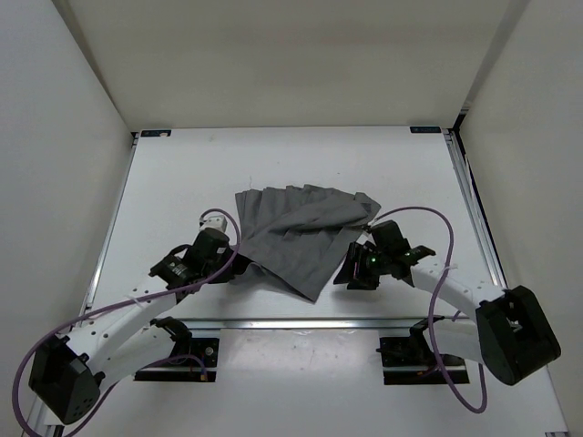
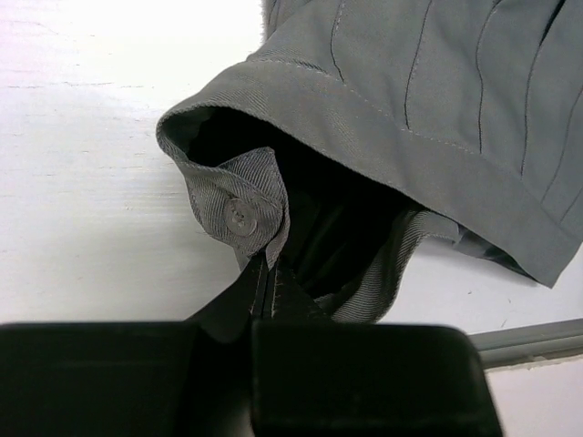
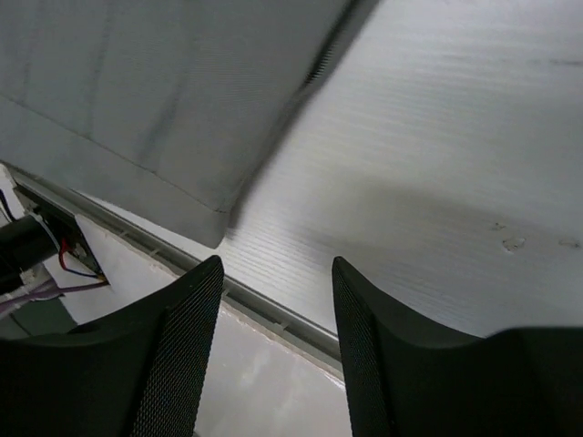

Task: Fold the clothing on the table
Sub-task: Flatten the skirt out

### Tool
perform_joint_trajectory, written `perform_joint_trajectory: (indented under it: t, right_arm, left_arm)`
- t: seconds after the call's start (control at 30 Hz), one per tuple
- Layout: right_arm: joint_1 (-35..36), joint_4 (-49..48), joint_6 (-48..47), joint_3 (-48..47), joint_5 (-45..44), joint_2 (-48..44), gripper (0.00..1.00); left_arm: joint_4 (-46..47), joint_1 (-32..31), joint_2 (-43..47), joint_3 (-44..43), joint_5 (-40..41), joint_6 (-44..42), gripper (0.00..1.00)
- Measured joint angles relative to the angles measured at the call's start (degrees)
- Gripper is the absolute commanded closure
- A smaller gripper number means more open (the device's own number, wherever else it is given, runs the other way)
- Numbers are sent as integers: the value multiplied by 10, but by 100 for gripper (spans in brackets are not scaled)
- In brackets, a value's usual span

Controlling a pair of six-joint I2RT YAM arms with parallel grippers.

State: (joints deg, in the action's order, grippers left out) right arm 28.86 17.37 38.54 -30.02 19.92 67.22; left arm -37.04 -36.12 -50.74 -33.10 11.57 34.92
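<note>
left gripper (image 2: 267, 273) pinching skirt (image 1: 301, 238) at the waistband (image 2: 410, 150) | right gripper (image 3: 278, 269) gaping, gripping nothing | skirt's free edge lying just left of it

The top camera looks steeply down from above the near edge, taking in the whole table (image 1: 182, 173) and skirt (image 1: 301, 238). The left wrist camera sits very close to the skirt's waistband (image 2: 383, 137). The right wrist camera faces low over the table's near rail (image 3: 273, 314), sharing the skirt's edge.
</note>
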Motion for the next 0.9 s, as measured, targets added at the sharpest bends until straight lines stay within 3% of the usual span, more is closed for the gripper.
perform_joint_trajectory:
  t: [0.3,0.53,0.57,0.67,0.7,0.8,0.87,0.9]
  right_arm:
    - [2,-100,101,34,7,56,46]
    - [24,-170,145,28,32,126,56]
    - [32,-179,149,25,35,136,58]
    - [55,-200,153,12,43,171,96]
    - [61,-202,153,8,44,184,100]
    - [69,-195,153,-3,49,199,100]
    - [59,-179,148,-4,43,188,100]
    - [50,-170,145,-3,40,178,100]
  left_arm:
    - [3,-12,-35,0,16,5,100]
    - [13,-12,-42,0,21,5,100]
    - [14,-10,-42,0,22,5,100]
    - [16,-5,-41,0,23,5,100]
    - [17,-4,-41,1,23,5,100]
    - [24,-5,-43,7,23,4,100]
    - [26,-14,-50,8,21,2,92]
    - [27,-19,-58,8,18,-2,81]
